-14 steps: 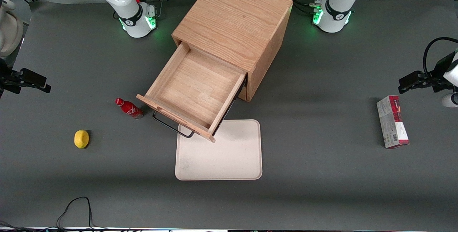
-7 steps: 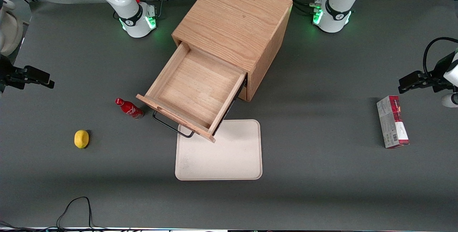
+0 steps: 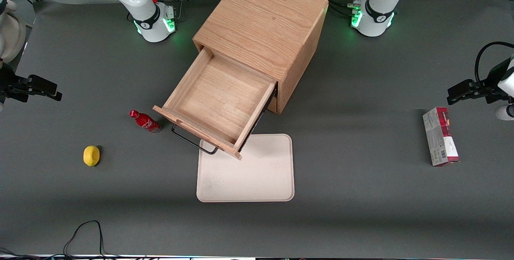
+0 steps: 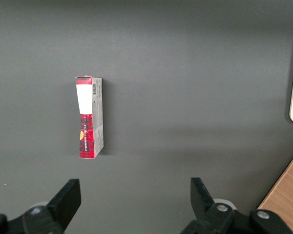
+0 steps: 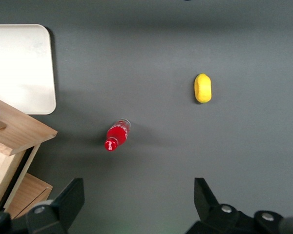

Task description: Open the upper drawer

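The upper drawer (image 3: 219, 99) of the oak cabinet (image 3: 265, 23) stands pulled far out, its shallow box interior bare. Its black wire handle (image 3: 192, 141) faces the front camera. The lower drawer is hidden beneath it. A corner of the drawer's front shows in the right wrist view (image 5: 19, 129). My gripper (image 3: 42, 88) hangs above the table toward the working arm's end, well apart from the cabinet. It is open and empty (image 5: 138, 195).
A red bottle (image 3: 144, 120) (image 5: 116, 136) lies beside the drawer front. A lemon (image 3: 91, 155) (image 5: 203, 88) lies nearer the front camera. A cream tray (image 3: 257, 175) lies in front of the drawer. A carton (image 3: 439, 136) lies toward the parked arm's end.
My gripper has drifted slightly at the working arm's end of the table. The drawer and the other objects have not moved.
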